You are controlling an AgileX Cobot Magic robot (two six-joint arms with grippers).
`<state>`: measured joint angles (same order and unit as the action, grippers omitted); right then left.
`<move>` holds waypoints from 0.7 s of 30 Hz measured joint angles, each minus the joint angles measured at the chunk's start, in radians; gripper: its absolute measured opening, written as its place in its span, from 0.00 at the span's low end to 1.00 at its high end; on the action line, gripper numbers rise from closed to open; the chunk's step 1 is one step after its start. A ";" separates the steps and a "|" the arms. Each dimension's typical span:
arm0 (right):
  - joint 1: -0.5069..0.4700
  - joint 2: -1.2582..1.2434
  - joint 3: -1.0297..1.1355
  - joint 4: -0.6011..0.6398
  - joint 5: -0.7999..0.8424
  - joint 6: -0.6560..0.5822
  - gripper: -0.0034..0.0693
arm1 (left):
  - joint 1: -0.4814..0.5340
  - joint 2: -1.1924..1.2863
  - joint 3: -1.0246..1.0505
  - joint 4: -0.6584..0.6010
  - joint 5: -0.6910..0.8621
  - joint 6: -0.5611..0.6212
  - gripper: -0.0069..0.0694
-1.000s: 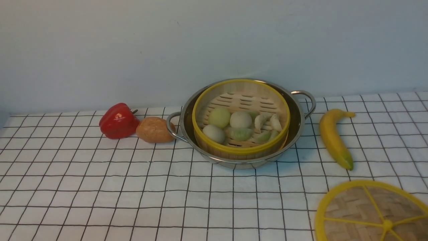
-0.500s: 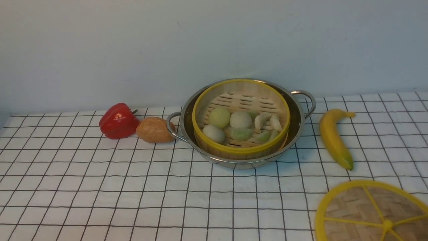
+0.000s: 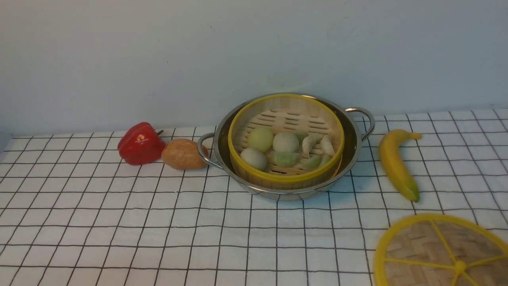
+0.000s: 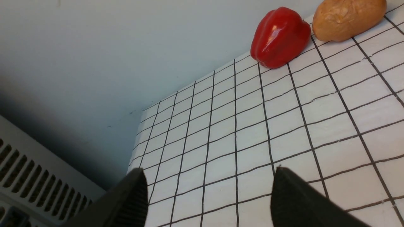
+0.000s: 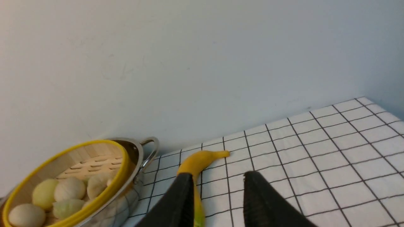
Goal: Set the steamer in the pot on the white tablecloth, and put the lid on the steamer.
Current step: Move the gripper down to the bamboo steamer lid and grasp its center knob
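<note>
- sitting in the pot [image 3: 223, 139], the steamer [image 3: 283, 180] has no cover; the lid [image 3: 428, 246] lies flat on the white tablecloth [image 3: 158, 230] at the pot's 5 o'clock, cut by the frame edge. banana [image 3: 395, 165] at 3 o'clock, bread roll [image 3: 183, 154] and red pepper [image 3: 139, 143] at 9.
- left wrist: left gripper [image 4: 209, 172] spread wide, holding nothing, over cloth.
- right wrist: right gripper [image 5: 218, 175] parted, holding nothing, banana just beyond.

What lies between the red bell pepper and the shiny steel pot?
Only a brown oval bread roll, by a handle of the shiny steel pot; the front view shows it.
</note>
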<state>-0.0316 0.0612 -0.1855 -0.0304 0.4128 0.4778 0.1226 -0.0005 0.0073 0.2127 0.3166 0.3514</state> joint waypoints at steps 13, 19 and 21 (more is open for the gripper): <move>0.000 0.182 -0.097 0.103 -0.082 -0.014 0.38 | 0.000 0.000 0.000 0.001 0.000 0.000 0.72; 0.005 0.241 -0.164 0.190 -0.069 -0.067 0.38 | 0.000 0.000 0.000 0.001 0.000 0.000 0.72; 0.016 0.257 -0.224 0.215 0.041 -0.136 0.38 | 0.000 0.000 0.000 0.001 0.000 0.000 0.72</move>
<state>-0.0155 0.3178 -0.4092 0.1848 0.4542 0.3422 0.1226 -0.0005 0.0073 0.2135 0.3166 0.3514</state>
